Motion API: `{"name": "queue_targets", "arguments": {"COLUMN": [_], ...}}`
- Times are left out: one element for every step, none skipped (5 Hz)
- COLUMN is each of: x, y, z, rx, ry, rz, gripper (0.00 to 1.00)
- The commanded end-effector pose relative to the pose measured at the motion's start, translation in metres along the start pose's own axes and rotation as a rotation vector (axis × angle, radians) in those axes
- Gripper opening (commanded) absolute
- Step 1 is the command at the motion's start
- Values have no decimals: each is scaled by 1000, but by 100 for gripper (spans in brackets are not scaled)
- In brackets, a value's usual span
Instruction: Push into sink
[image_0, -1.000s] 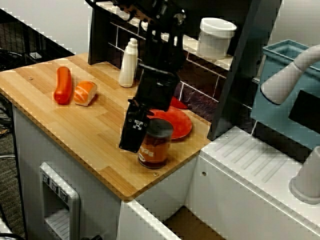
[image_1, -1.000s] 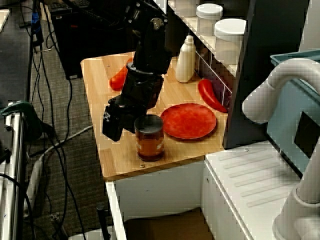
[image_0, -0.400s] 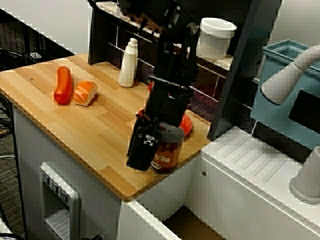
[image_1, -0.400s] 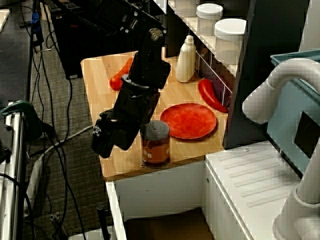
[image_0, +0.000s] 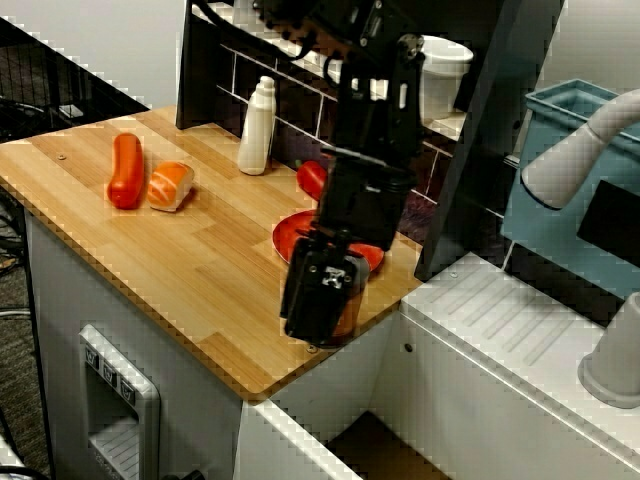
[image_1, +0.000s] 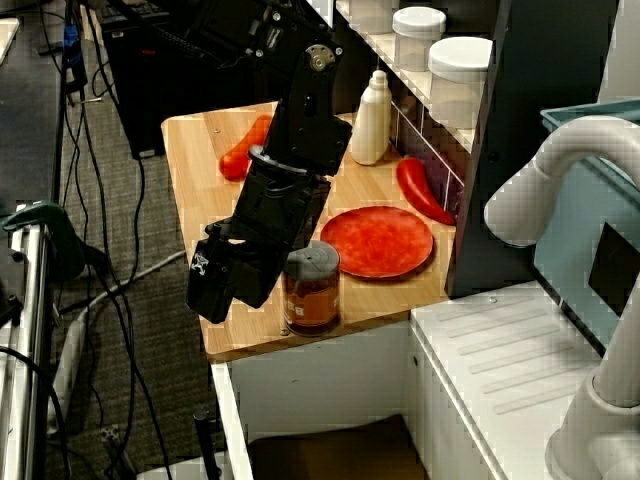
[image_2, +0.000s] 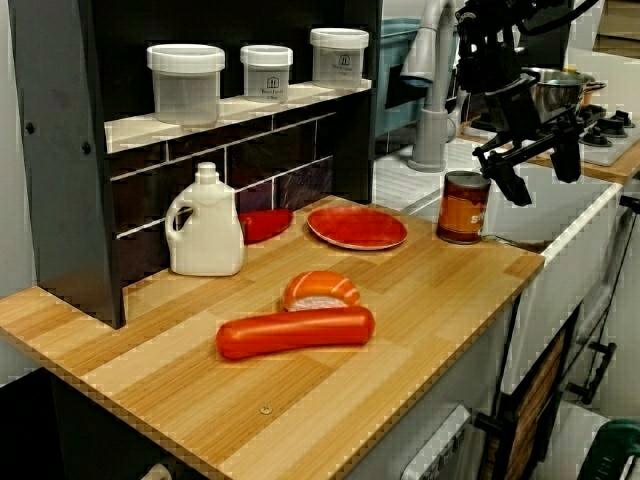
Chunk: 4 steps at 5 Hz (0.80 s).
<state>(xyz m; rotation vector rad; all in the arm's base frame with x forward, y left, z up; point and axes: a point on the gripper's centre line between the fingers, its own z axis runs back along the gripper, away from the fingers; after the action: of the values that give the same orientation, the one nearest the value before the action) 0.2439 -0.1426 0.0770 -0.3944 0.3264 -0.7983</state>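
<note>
An orange-brown can with a grey lid stands upright near the wooden counter's corner by the sink, and is also plain in the view along the counter. My gripper hangs open just past the can on its front-edge side, with nothing between its fingers. In the front view the gripper hides most of the can. In the side view the gripper overhangs the counter's front edge. The white sink's ridged drainboard adjoins the counter, with the brownish basin below and the pale grey faucet behind.
A red plate and a red pepper lie behind the can. Farther along are a white bottle, a sausage and a salmon piece. Jars stand on the shelf. A teal bin sits behind the faucet.
My gripper has swept toward the sink end of the counter and out to its front edge. The can has slid with it, nearer the corner.
</note>
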Motion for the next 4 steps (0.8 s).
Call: {"name": "queue_targets", "arguments": {"x": [-27, -55, -61, -55], "y": [21, 41, 51, 56], "z": [26, 37, 41, 40], "rx": [180, 234, 256, 257], "ry": [-63, -90, -97, -96], "rz": [-3, 17, 22, 26], "gripper": [100, 100, 100, 100]}}
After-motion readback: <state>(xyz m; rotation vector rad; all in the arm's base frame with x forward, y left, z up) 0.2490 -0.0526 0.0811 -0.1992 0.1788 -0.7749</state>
